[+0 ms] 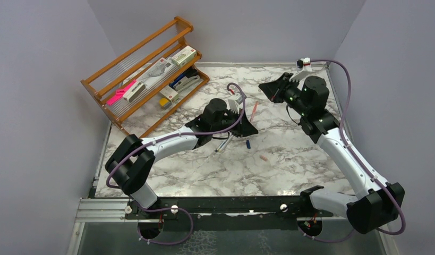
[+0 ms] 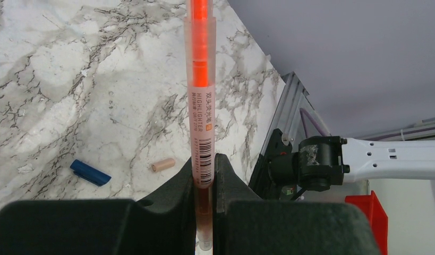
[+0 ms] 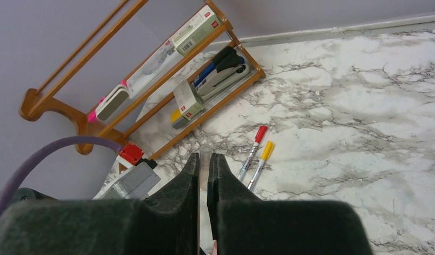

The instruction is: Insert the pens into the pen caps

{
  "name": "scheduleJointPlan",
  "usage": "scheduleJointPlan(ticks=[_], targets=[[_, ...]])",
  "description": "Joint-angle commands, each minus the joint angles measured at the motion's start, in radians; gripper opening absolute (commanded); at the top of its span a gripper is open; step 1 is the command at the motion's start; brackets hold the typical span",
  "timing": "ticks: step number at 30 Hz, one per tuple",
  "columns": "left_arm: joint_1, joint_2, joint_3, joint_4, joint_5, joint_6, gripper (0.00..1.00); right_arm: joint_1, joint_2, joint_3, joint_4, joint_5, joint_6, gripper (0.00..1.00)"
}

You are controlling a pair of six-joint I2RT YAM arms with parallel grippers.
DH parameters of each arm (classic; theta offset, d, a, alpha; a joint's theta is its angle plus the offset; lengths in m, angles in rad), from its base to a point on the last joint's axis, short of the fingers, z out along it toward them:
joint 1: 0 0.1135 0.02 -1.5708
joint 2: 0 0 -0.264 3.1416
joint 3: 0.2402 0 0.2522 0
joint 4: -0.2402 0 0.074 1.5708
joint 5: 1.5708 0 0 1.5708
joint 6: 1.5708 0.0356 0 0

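Stapler (image 1: 185,81), boxes (image 1: 183,55) in wooden rack (image 1: 184,23); pens (image 3: 252,154) outside

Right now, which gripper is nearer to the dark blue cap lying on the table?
Left. The left gripper, holding the orange highlighter, hangs just behind the dark blue cap; the right gripper is far behind it, toward the back wall.

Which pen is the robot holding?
The orange pen, pinched in the left gripper. The red-capped pen and yellow-capped pen lie on the table.
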Motion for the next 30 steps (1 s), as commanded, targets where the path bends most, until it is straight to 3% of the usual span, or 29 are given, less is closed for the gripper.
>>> scheduleJointPlan(ticks=[1, 30], targets=[[-0.006, -0.035, -0.002, 0.048, -0.02, -0.003, 0.0, -0.002, -0.034, 0.001, -0.01, -0.035, -0.029, 0.01], [-0.021, -0.079, -0.015, 0.073, -0.008, 0.011, 0.0, -0.002, -0.053, -0.043, -0.012, -0.061, -0.002, 0.01]])
